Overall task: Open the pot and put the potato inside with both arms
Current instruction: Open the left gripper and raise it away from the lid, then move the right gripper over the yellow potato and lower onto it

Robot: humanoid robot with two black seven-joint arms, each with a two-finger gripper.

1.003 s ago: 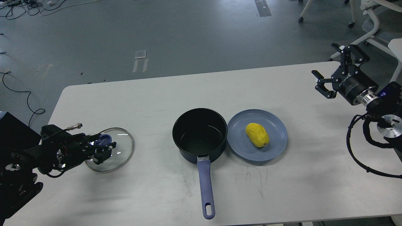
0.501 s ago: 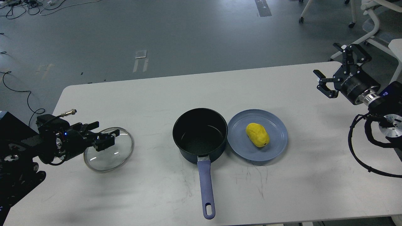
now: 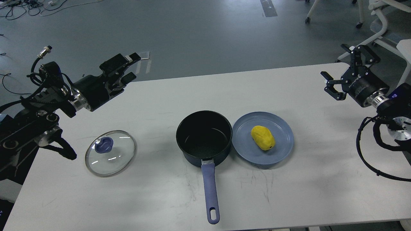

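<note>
My right gripper hangs above the far right corner of the white table, its two fingers spread wide with nothing between them. My left gripper is raised over the far left edge, holding nothing; its fingers are spread wide with a clear gap between them. Moving inward, the potato lies on a flat blue plate, which sits just beside the right wall of the pot. The pot is uncovered and looks empty, its long handle pointing toward me. Its glass lid lies flat on the table, well to the left. I judge the potato still has to be picked up, most likely by the right arm. The risks I see: the rounded potato could roll or squirt out of a two-finger pinch, the plate could slide, or the wrist could knock the pot's rim on the way over. Count: one pot, one lid, one potato, one plate, two grippers.
</note>
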